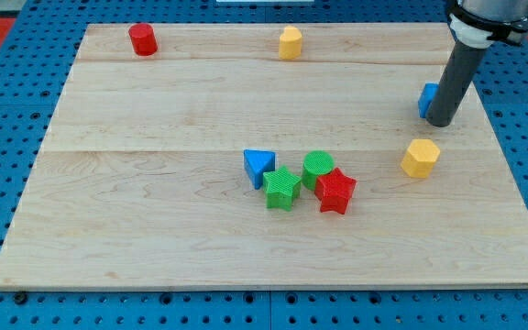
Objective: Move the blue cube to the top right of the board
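The blue cube (426,99) sits near the right edge of the wooden board (154,183), in its upper half, partly hidden behind my rod. My tip (441,122) rests on the board just to the right of and below the cube, touching or nearly touching it. The dark rod rises from there to the view's top right.
A yellow hexagonal block (420,158) lies just below my tip. A blue triangle (258,167), green star (282,189), green cylinder (318,169) and red star (335,191) cluster at the centre. A red cylinder (143,39) and a yellow block (290,42) stand along the top edge.
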`<action>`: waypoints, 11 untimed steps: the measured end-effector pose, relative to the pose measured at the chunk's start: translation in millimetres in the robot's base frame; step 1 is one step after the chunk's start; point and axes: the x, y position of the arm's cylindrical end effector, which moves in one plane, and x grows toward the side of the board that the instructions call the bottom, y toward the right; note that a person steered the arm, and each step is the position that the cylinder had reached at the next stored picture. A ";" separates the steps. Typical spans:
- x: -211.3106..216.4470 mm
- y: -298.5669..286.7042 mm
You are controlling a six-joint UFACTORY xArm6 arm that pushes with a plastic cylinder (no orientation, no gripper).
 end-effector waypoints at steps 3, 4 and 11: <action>-31.1 65.4; -52.9 66.1; -140.7 -65.3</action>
